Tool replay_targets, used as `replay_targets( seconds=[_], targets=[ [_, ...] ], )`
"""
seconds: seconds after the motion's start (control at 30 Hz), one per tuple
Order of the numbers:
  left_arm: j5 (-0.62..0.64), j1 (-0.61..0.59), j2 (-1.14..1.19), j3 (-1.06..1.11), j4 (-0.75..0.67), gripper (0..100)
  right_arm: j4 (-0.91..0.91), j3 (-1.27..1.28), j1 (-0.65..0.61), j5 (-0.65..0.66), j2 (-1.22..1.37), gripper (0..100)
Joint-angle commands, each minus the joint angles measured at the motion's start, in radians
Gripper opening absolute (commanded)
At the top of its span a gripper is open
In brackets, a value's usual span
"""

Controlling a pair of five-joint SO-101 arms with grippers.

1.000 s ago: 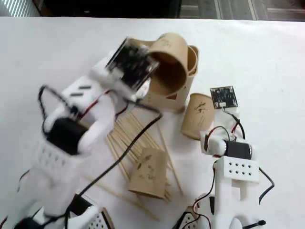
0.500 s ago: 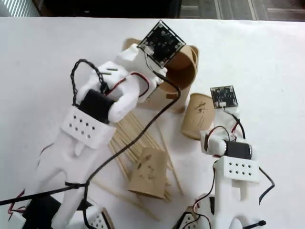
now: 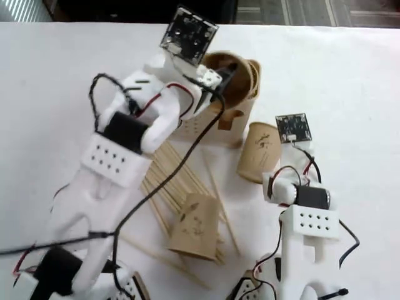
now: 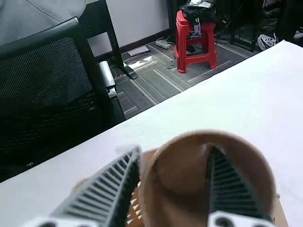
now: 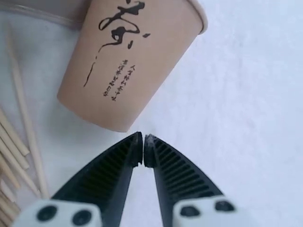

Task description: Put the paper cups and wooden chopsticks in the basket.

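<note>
Left arm at the basket (image 3: pixel 226 126); compare the high view with its two earlier frames. One second ago this arm holds the carried cup (image 3: pixel 245 75) tilted above the basket's near rim. Half a second ago it is over the opening. Now its wrist is pushed farther across and the cup sits in the basket's mouth, so you may judge the first cup delivered or very nearly so. The right arm, the lying cup (image 3: pixel 259 152), the third cup (image 3: pixel 195 226) and the wooden chopsticks (image 3: pixel 174 181) beneath it keep their places on the bench (image 3: pixel 344 62), so most of the task remains. From above, the left gripper's black fingers show at the mouth of the cup. The left wrist view supplies what is missing: the left gripper (image 4: pixel 174 153) has its jaws spread wide, one beside the carried cup (image 4: pixel 182 177) and one in front of it, which reads as a release and not a grip. The right wrist view adds a detail the high view lacks: the right gripper (image 5: pixel 143 149) is closed tip to tip on nothing. It is just short of the lying cup (image 5: pixel 128 61), with chopsticks (image 5: pixel 23 137) alongside.
</note>
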Motion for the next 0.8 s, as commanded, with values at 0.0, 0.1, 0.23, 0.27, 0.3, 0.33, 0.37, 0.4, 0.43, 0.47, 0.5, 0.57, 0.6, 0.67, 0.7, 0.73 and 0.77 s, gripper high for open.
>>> replay_targets(
  seconds=[0.0,0.1,0.23,0.27,0.3,0.33,0.37,0.4,0.43,0.47,0.5,0.57,0.6,0.67,0.7,0.73,0.77],
  targets=[
    [0.017,-0.005,0.070,-0.103,-0.035,23,-0.015,-0.008,-0.001,-0.009,-0.018,2.2],
    [0.018,-0.005,0.153,-0.181,-0.029,23,-0.015,-0.008,-0.001,-0.009,-0.018,2.2],
    [0.018,-0.007,0.197,-0.264,0.026,23,-0.015,-0.008,-0.001,-0.008,-0.018,2.2],
    [0.018,-0.007,0.197,-0.282,0.051,23,-0.015,-0.008,-0.001,-0.008,-0.018,2.2],
    [0.018,-0.007,0.197,-0.301,0.074,23,-0.015,-0.008,-0.001,-0.008,-0.018,2.2],
    [0.018,-0.007,0.196,-0.319,0.094,23,-0.016,-0.008,-0.001,-0.008,-0.018,2.2],
    [0.018,-0.010,0.196,-0.339,0.112,23,-0.016,-0.008,-0.001,-0.008,-0.018,2.2],
    [0.018,-0.013,0.199,-0.358,0.129,23,-0.016,-0.008,-0.001,-0.008,-0.018,2.2],
    [0.018,-0.021,0.202,-0.365,0.137,23,-0.016,-0.008,-0.001,-0.008,-0.018,2.2],
    [0.018,-0.028,0.205,-0.370,0.141,23,-0.016,-0.008,-0.001,-0.008,-0.018,2.2],
    [0.018,-0.035,0.205,-0.368,0.141,23,-0.016,-0.008,-0.001,-0.008,-0.018,2.2],
    [0.018,-0.041,0.208,-0.364,0.140,23,-0.016,-0.008,-0.001,-0.008,-0.018,2.2],
    [0.018,-0.041,0.209,-0.350,0.133,23,-0.016,-0.008,-0.001,-0.008,-0.018,2.2],
    [0.018,-0.039,0.225,-0.342,0.132,23,-0.016,-0.008,-0.001,-0.008,-0.018,2.2],
    [0.018,-0.039,0.239,-0.339,0.129,23,-0.016,-0.008,-0.001,-0.008,-0.018,2.2],
    [0.018,-0.039,0.257,-0.336,0.117,23,-0.016,-0.008,-0.001,-0.008,-0.018,2.2],
    [0.018,-0.039,0.282,-0.336,0.109,23,-0.016,-0.008,-0.001,-0.008,-0.018,2.2]
  ],
)
